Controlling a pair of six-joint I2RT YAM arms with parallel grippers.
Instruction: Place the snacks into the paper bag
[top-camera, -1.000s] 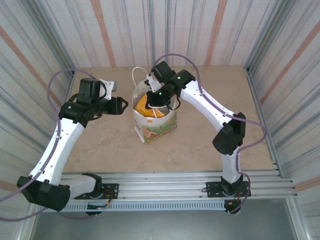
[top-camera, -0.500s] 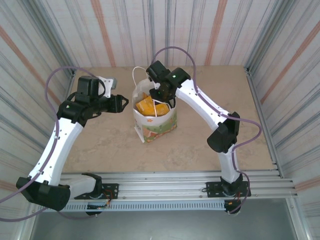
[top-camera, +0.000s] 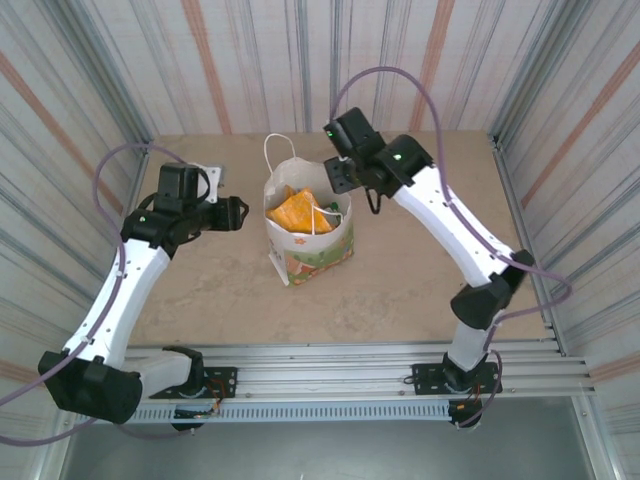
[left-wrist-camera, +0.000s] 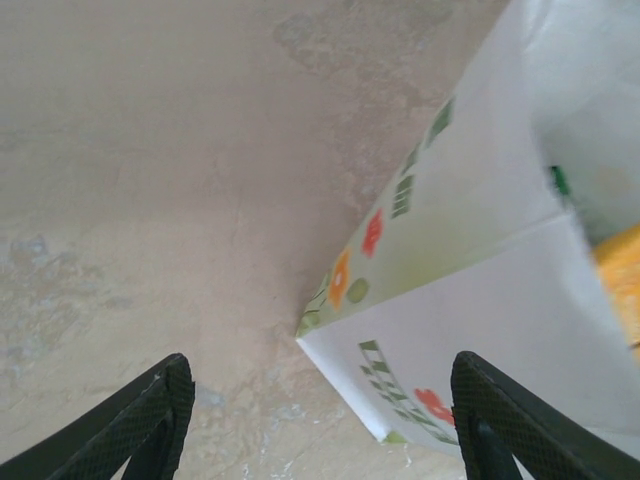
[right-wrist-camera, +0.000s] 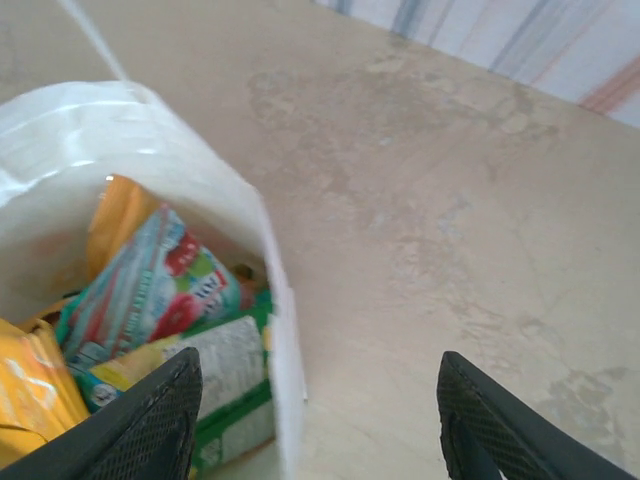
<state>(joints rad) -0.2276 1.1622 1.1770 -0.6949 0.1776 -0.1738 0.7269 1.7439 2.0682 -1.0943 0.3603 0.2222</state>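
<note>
paper bag (top-camera: 315, 255) upright mid-table, mouth open upward | snacks (top-camera: 297, 210) piled inside | table (top-camera: 420, 270) bare all around

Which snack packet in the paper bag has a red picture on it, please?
The teal packet, lying between the orange packet and the green-and-white one; neither shows red.

I see my left arm (top-camera: 110, 293) and right arm (top-camera: 455, 225) in white shells with black joints, purple cables (top-camera: 384, 69) looping off, small green lights (top-camera: 397, 156), and black cross-hatched pincer fingers (left-wrist-camera: 150, 410).
</note>
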